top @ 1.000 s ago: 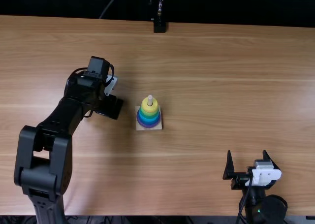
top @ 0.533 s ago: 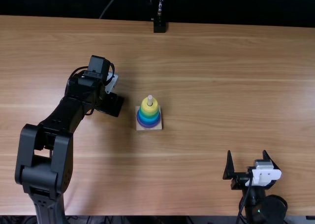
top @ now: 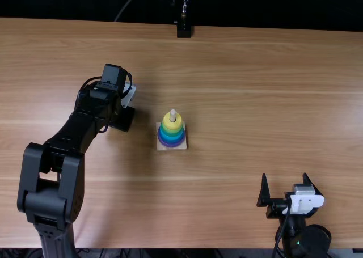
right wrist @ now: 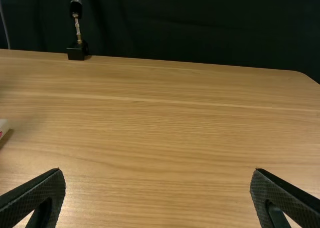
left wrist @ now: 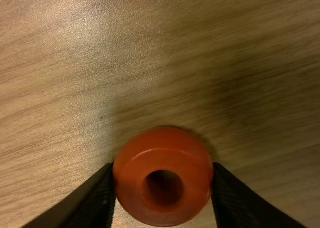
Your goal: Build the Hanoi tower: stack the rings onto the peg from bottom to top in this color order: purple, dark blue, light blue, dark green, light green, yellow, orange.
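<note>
The orange ring (left wrist: pixel 131 180) is pinched in the left hand (top: pixel 123 119), still on the table (top: pixel 227 99). To its right, the peg (top: pixel 173 114) holds a yellow ring (top: pixel 167 124) over green (top: pixel 163 130) and blue rings (top: pixel 172 138), purple ring (top: pixel 172 145) lowest. The right hand (top: pixel 285 176) is spread, holding nothing.

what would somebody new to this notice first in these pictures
Probably the small rainbow tower, a little left of the top view's middle, its rings going from purple at the bottom to yellow near the peg's tip. Next, the glossy orange ring pinched between the left jaws in the left wrist view. The bulky black left arm also dominates the table's left side.
</note>
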